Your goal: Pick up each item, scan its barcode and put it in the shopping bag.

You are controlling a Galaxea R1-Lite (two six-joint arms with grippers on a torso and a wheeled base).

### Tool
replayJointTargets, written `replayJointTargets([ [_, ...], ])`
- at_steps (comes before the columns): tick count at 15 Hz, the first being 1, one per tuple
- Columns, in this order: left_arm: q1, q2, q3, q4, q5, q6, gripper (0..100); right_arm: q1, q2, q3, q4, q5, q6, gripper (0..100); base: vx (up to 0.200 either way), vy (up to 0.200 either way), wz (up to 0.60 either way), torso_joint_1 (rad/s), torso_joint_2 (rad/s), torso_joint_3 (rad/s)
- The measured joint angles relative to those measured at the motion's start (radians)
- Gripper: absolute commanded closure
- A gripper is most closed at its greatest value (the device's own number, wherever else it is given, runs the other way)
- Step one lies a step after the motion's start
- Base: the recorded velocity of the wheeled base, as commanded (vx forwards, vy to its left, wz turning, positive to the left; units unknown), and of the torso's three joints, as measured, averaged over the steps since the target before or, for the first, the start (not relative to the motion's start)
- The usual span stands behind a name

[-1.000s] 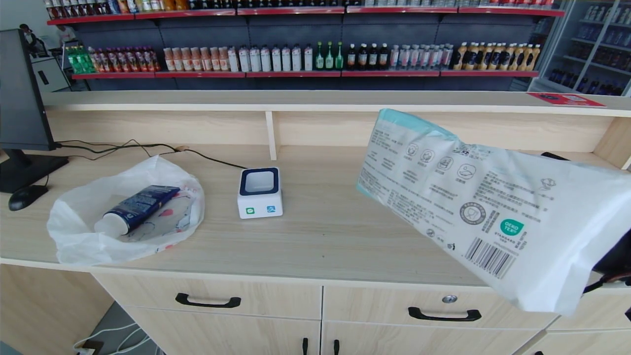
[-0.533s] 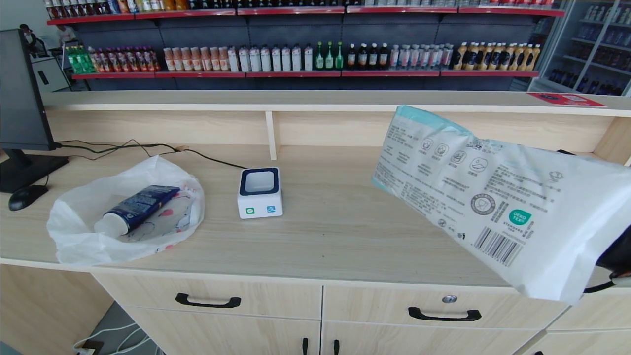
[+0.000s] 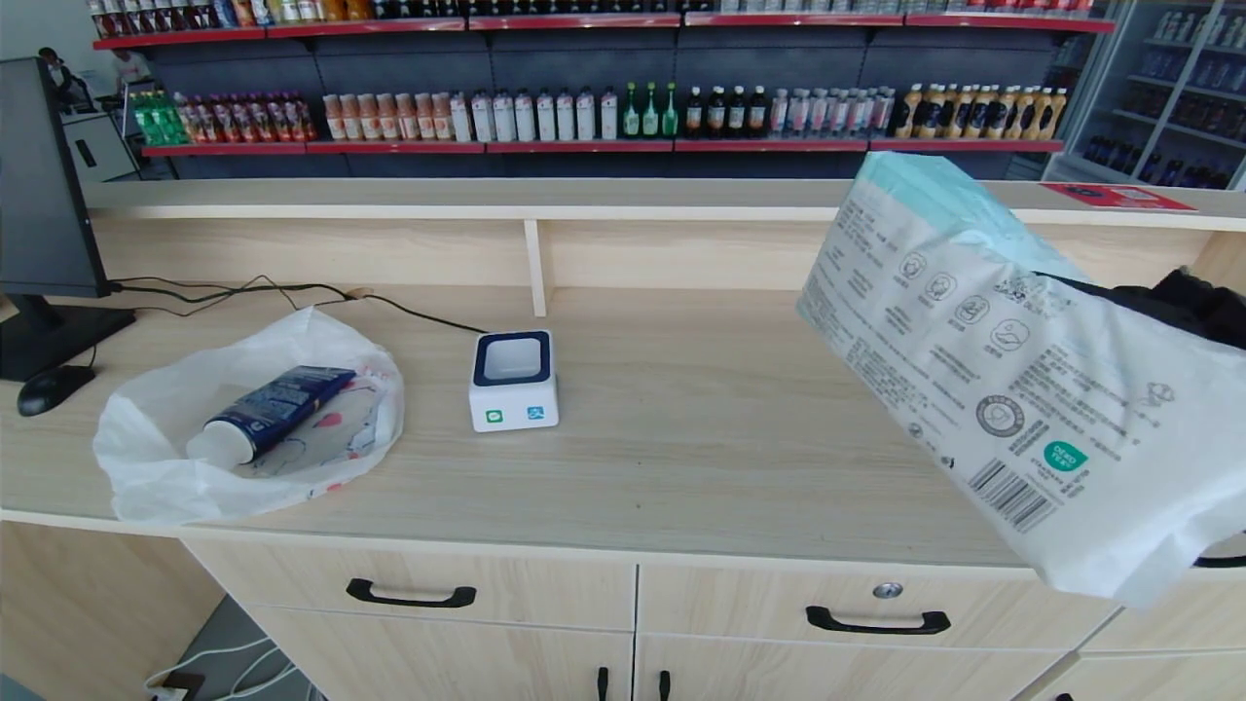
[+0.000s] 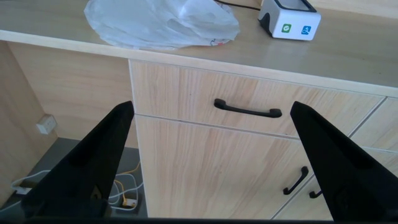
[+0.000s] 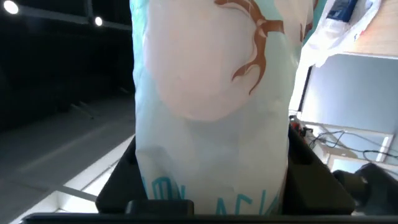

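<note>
One white soft pack [image 3: 1012, 389], teal top edge, barcode showing, pinched by right pincer [image 5: 211, 186]; since earlier it swings right and tilts steeper. Left pincer [image 4: 209, 104] spread.

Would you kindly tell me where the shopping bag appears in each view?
Head view: shopping bag on the counter, robot's left of the scanner, blue tube inside.
Left wrist view: on the counter, beside the scanner.
Right wrist view: beyond the held package, tube visible.
Landmarks: scanner, blue tube.
</note>
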Motion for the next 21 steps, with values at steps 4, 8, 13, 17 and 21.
replayJointTargets([
  [4,0.001,0.0,0.0,0.0,0.0,0.0,0,-0.004,-0.017,0.075,0.0,0.016,-0.415,100,0.0,0.0,0.0,0.0,0.0,0.0],
  [8,0.0,0.0,0.0,0.0,0.0,0.0,0,-0.014,0.019,0.087,0.001,0.022,-0.809,100,0.0,0.0,0.0,0.0,0.0,0.0],
  [13,0.001,0.0,0.0,0.0,0.0,0.0,0,-0.06,0.074,0.103,0.0,-0.003,-1.312,100,0.0,0.0,0.0,0.0,0.0,0.0],
  [17,0.001,0.0,0.0,0.0,0.0,0.0,0,-0.024,0.14,0.08,0.001,-0.421,-1.626,100,0.0,0.0,0.0,0.0,0.0,0.0],
  [21,0.0,0.0,0.0,0.001,0.0,0.002,0,0.02,0.115,0.055,0.0,-0.691,-1.692,100,0.0,0.0,0.0,0.0,0.0,0.0],
])
